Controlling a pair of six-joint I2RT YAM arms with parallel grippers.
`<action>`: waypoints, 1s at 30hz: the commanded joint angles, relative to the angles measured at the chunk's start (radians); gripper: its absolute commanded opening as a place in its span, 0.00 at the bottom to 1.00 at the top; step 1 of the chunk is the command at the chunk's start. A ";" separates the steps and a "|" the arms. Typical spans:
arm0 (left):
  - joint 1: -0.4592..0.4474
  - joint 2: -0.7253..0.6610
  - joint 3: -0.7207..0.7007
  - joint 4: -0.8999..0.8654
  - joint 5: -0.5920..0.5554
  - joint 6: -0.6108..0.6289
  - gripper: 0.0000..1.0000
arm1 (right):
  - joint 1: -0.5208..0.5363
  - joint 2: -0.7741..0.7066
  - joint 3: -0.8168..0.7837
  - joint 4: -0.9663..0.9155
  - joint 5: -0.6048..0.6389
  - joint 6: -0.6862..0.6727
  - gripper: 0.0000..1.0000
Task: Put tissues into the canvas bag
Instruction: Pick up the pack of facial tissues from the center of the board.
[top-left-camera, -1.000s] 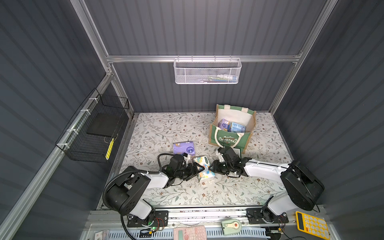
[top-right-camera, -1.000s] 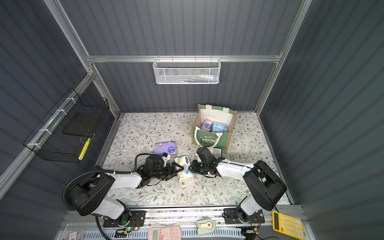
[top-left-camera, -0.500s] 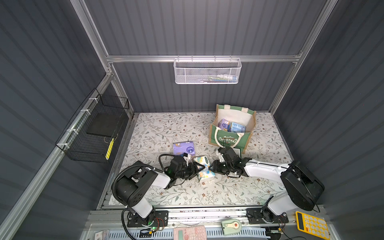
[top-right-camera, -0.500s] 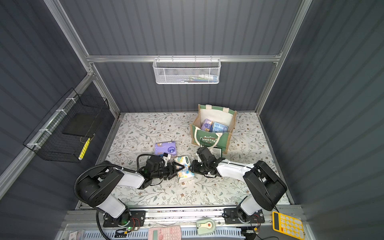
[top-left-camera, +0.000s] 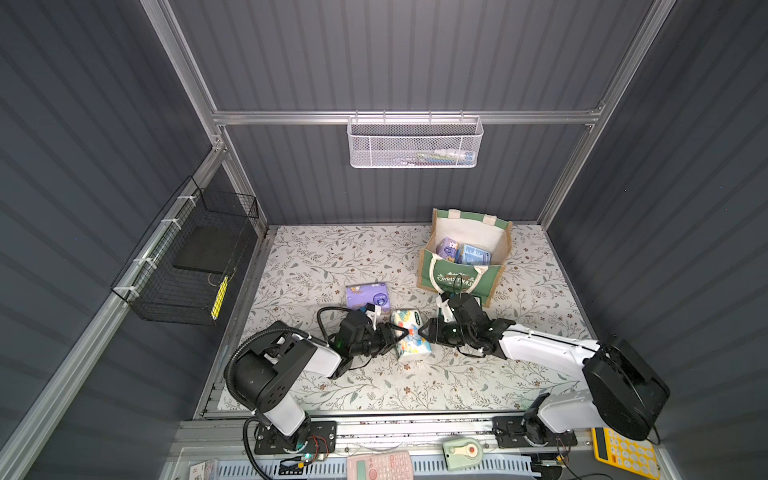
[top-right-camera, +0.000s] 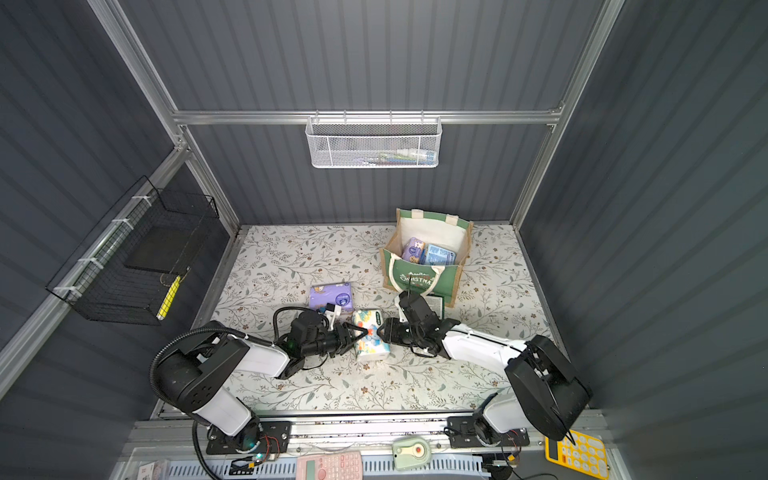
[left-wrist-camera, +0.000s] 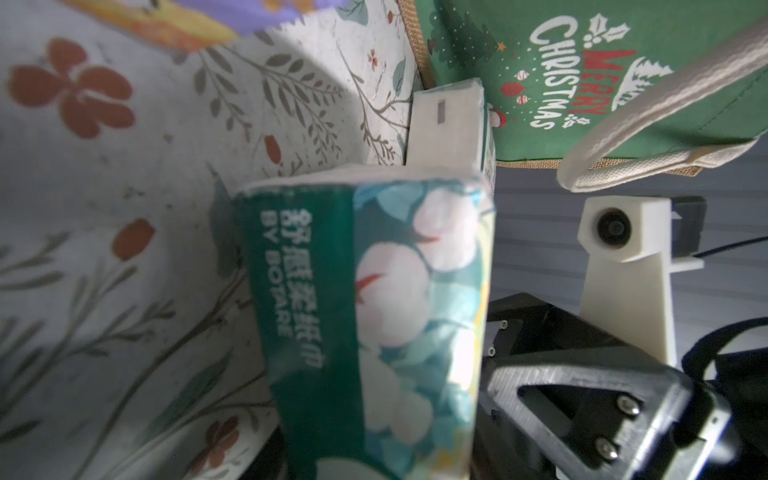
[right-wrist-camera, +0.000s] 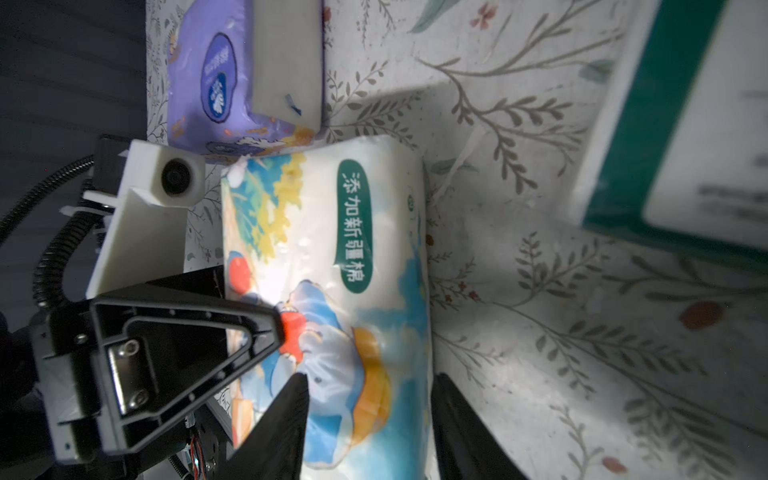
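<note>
I see the white cartoon tissue pack (top-left-camera: 409, 338) lying on the floral bench (top-left-camera: 332, 257), out in front of the canvas bag (top-left-camera: 457, 282) and not in it. My left tool (top-left-camera: 397, 332) meets one side of it, my right tool (top-left-camera: 424, 332) the opposite side. In the right wrist view the right tool's fingers (right-wrist-camera: 286, 419) stand apart, straddling the pack's end. One left finger's tip rests on the wrapper, but I cannot tell whether the left tool grips. Inside the bag sit a purple pack (top-left-camera: 446, 248) and a light blue pack (top-left-camera: 473, 254). A second purple pack (top-left-camera: 368, 296) lies to the left of the bag, and a dark green-and-white pack (right-wrist-camera: 665, 124) lies just beside its front.
</note>
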 joint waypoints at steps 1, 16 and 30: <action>-0.008 -0.039 0.028 -0.010 -0.003 0.025 0.46 | 0.000 -0.036 0.021 -0.005 0.030 -0.033 0.54; -0.001 -0.267 0.283 -0.585 -0.023 0.317 0.41 | -0.035 -0.316 0.052 -0.060 0.094 -0.172 0.66; 0.052 -0.232 0.660 -0.811 0.059 0.438 0.40 | -0.141 -0.495 0.149 -0.184 0.137 -0.297 0.99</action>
